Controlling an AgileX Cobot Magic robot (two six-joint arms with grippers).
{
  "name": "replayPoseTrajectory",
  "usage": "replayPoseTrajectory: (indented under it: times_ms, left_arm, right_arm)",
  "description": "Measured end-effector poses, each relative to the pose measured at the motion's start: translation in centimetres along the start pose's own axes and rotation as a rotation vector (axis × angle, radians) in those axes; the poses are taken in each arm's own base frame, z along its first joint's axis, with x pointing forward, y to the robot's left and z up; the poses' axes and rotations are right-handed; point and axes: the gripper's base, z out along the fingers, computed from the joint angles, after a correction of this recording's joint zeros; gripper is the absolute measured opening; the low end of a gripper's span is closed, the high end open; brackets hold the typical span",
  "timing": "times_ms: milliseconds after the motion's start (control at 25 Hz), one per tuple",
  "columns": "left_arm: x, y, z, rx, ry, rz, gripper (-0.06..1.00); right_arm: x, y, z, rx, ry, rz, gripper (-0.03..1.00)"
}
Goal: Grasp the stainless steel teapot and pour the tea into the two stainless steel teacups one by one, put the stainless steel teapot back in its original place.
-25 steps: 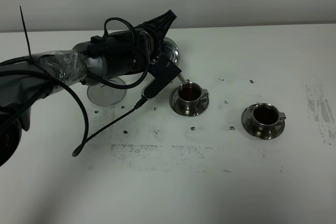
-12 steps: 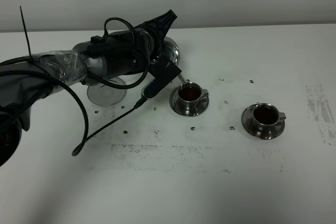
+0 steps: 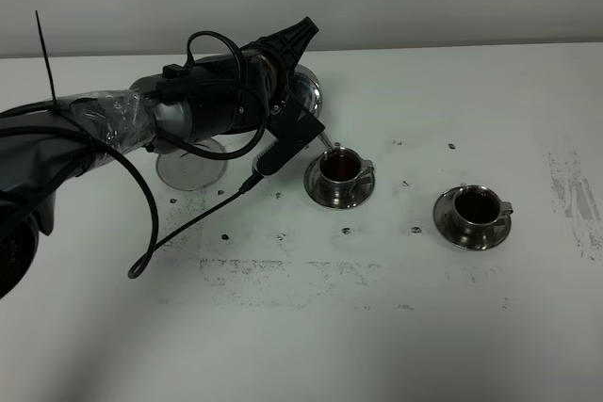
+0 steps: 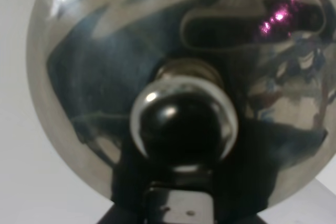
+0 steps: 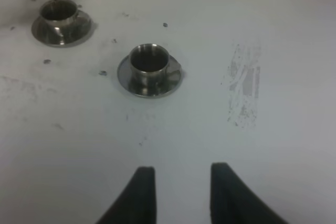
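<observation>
My left gripper is shut on the stainless steel teapot, which is held tilted with its thin spout just over the left teacup. The left wrist view is filled by the pot's domed lid and knob. The right teacup stands on its saucer further right. Dark tea shows in both cups. The round glass dish of the original place lies bare below my left arm. My right gripper hovers well short of the right teacup, fingers parted and holding nothing; the left teacup is beyond.
The white table carries small dark specks and scuffed grey patches, one at the far right. A black cable loops down from my left arm onto the table in front of the dish.
</observation>
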Motion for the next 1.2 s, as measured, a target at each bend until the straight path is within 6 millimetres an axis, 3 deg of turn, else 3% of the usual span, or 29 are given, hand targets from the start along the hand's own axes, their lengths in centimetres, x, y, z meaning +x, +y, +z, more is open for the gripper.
replayPoseTrajectory:
  times_ms: [1200]
  left_arm:
    - [-0.05,-0.03,0.00,0.004,-0.006,-0.015,0.18]
  right_arm:
    - [0.00,0.00,0.00,0.000,0.000,0.000,0.24]
